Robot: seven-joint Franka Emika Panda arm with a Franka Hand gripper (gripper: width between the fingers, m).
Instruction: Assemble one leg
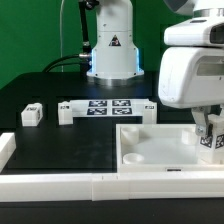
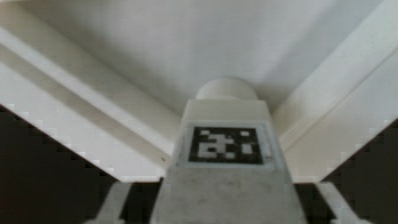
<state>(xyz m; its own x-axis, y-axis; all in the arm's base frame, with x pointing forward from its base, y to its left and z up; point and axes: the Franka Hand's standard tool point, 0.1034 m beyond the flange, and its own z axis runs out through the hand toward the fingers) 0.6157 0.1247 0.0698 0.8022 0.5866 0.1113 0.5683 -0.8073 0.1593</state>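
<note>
My gripper [image 1: 209, 137] is shut on a leg [image 1: 211, 136], a small white block with a black-and-white tag, at the exterior view's right. It holds the leg just over the near right corner of the large white tray-like part [image 1: 140, 152]. In the wrist view the leg [image 2: 226, 120] sticks out from between my fingers [image 2: 114, 198], tag facing the camera. Its rounded end sits close to the tray's inner corner [image 2: 160, 50]. I cannot tell whether the leg touches the tray.
Two more legs [image 1: 31, 114] [image 1: 66, 112] lie at the left on the black table. The marker board [image 1: 108, 107] lies in the middle, with another white block [image 1: 149, 110] at its right end. A white rail [image 1: 60, 186] runs along the front. The robot base [image 1: 112, 50] stands behind.
</note>
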